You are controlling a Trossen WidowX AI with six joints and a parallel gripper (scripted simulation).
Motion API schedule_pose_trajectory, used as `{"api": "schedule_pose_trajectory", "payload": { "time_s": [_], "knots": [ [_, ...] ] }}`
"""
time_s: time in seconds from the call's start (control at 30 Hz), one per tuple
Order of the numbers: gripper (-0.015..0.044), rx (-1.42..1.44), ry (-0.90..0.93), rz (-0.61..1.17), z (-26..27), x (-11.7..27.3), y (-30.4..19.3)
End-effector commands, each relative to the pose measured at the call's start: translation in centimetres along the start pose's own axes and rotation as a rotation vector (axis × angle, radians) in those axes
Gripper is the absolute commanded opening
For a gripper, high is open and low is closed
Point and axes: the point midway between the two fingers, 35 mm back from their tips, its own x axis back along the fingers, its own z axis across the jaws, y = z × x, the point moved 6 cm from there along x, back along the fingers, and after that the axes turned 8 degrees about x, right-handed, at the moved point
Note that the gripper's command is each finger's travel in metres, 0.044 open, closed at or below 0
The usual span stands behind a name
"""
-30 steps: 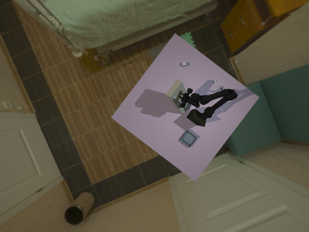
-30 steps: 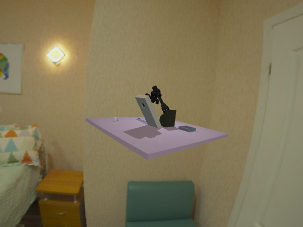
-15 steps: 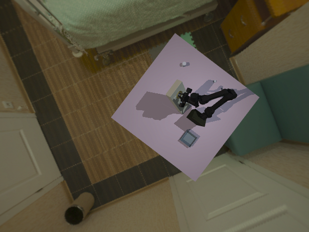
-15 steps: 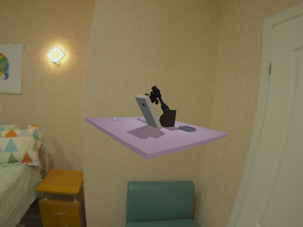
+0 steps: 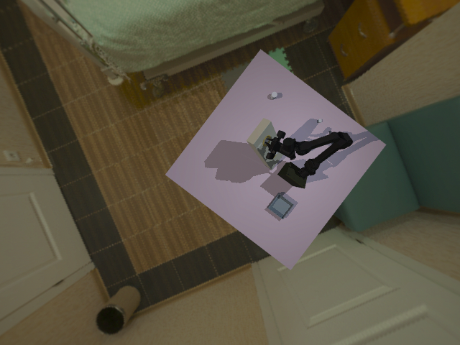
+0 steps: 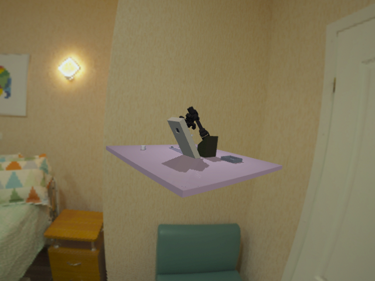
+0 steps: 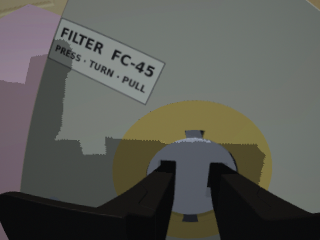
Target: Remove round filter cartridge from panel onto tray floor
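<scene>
The grey service panel [image 7: 200,40] stands tilted on the lilac table, also seen in the overhead view [image 5: 261,135] and the side view [image 6: 181,136]. The round grey filter cartridge [image 7: 192,160] sits flush in it inside a yellow ring [image 7: 134,160], below a label [image 7: 110,60] reading "FILTER FC-45, PRESS - TURN - PULL". My gripper [image 7: 192,168] is right at the cartridge face, fingers a narrow gap apart with nothing between them; I cannot tell whether the tips touch the face. It also shows in the overhead view [image 5: 268,145] and the side view [image 6: 186,118]. The small grey tray [image 5: 280,206] lies empty on the table beside the arm's base.
The arm's dark base block [image 5: 293,176] stands between the panel and the tray [image 6: 231,158]. A small white cylinder [image 5: 274,95] stands far off on the table and a smaller white one [image 5: 319,120] behind the arm. The table edges drop off to the room floor.
</scene>
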Motion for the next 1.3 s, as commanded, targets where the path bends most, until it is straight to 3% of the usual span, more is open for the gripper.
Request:
{"api": "schedule_pose_trajectory", "payload": {
  "time_s": [0.0,0.17,0.5,0.63,1.27],
  "knots": [
    [0.0091,0.000,0.006,0.001,0.00,-0.47,-0.12],
    [0.0091,0.000,0.006,0.001,0.00,-0.52,-0.12],
    [0.0005,0.002,-0.001,0.000,0.01,-0.04,0.01],
    [0.0000,-0.015,0.000,0.000,0.01,-0.12,-0.01],
    [0.0000,-0.646,0.006,0.003,0.00,-0.56,-0.12]
  ]
}}
